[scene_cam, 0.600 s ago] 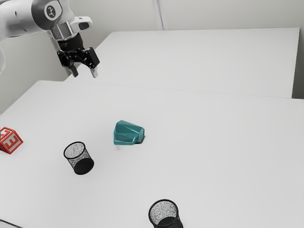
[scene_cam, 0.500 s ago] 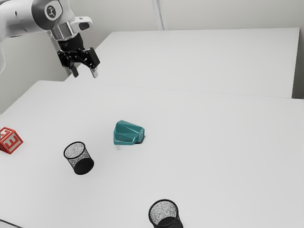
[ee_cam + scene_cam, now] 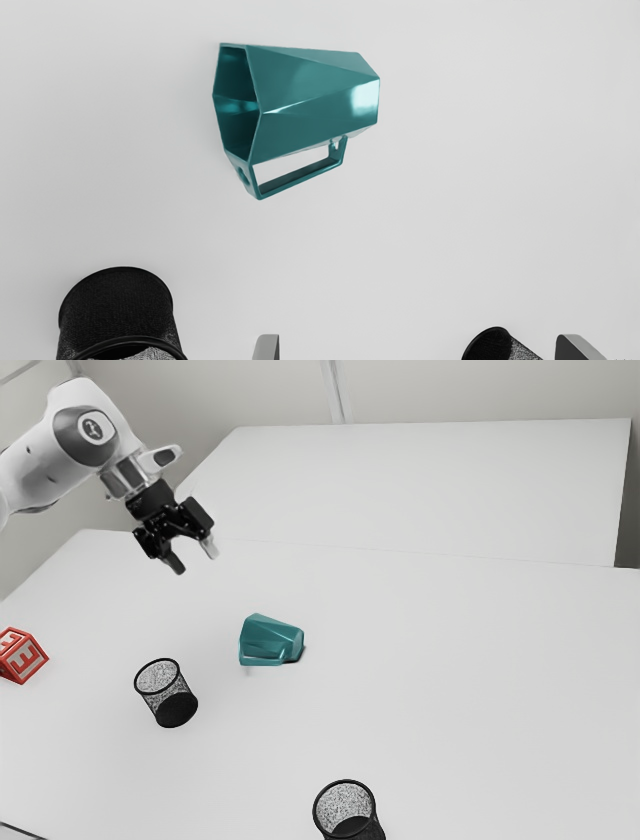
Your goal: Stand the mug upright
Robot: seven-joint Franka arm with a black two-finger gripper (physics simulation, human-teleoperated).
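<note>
The mug (image 3: 271, 640) lies on its side, in from the far corner of the surface (image 3: 450, 680) at the exterior view's left. The claw (image 3: 195, 560) hangs above, open and empty. Likely the approach: next, lower, grip the mug, tip it mouth-up.

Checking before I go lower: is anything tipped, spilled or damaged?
Yes: the mug lies on its side on the table, mouth toward the exterior view's left, whereas one cup and the other cup stand upright. I see no spill or damage.
</note>
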